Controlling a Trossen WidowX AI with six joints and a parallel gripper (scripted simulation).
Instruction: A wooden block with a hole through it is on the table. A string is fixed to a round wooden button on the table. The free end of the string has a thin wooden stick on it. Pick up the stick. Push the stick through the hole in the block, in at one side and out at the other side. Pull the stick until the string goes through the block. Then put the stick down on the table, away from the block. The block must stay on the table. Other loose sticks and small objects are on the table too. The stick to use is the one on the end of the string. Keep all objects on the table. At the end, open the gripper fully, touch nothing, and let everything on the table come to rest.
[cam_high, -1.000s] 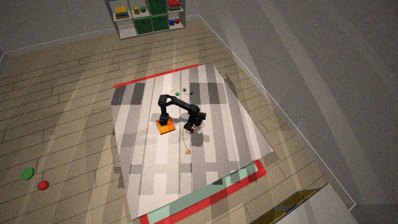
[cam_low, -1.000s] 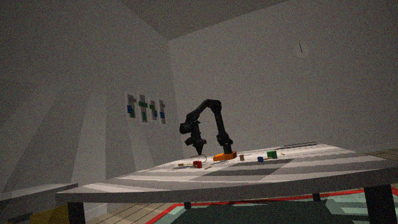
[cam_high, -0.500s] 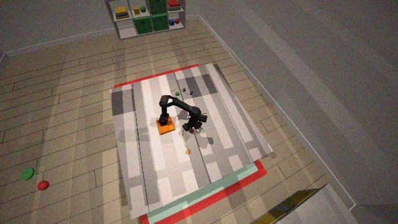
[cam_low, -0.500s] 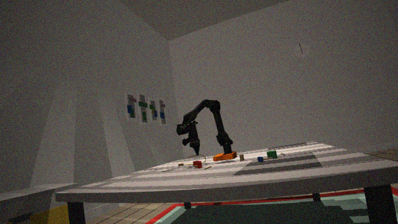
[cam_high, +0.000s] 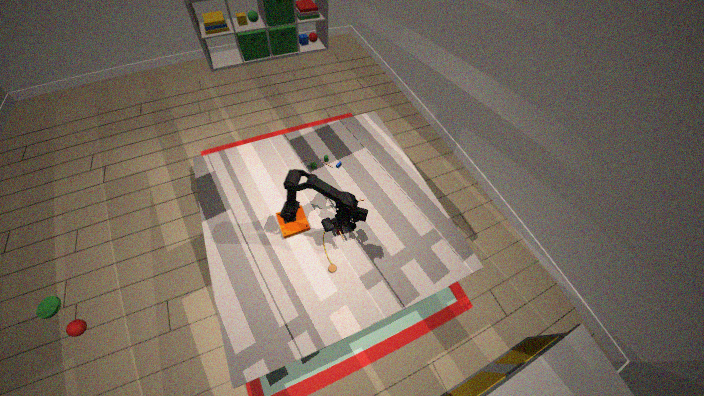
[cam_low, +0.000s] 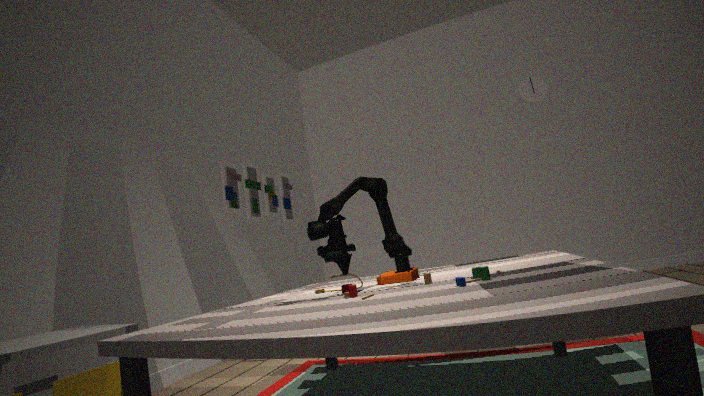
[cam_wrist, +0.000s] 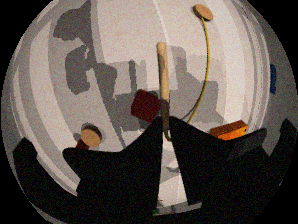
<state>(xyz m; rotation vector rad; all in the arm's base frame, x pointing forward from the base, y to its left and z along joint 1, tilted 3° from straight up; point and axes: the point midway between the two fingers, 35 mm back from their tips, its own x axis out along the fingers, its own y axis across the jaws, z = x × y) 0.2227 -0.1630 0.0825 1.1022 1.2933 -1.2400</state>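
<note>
My gripper (cam_low: 345, 273) (cam_wrist: 164, 121) is shut on the wooden stick (cam_wrist: 163, 70) at the end of the string, above the table. The stick's long free part points away from the fingers. The yellow string (cam_high: 325, 247) (cam_wrist: 207, 60) curves from the fingertips to the round wooden button (cam_high: 332, 268) (cam_wrist: 203, 12) on the table. A dark red block (cam_wrist: 145, 105) lies beyond the fingertips, left of the stick in the wrist view. A round-topped wooden piece (cam_wrist: 91, 136) stands farther left, with a dark red piece (cam_wrist: 81, 144) beside it. No hole is visible, so I cannot tell which is the holed block.
The orange arm base (cam_high: 293, 222) (cam_low: 398, 276) (cam_wrist: 230, 131) stands behind the gripper. A green block (cam_high: 313, 165) (cam_low: 481, 273), a blue piece (cam_high: 338, 164) (cam_low: 460, 281) and a tan piece (cam_low: 427, 278) lie apart. A loose stick (cam_low: 368, 296) lies near the red pieces.
</note>
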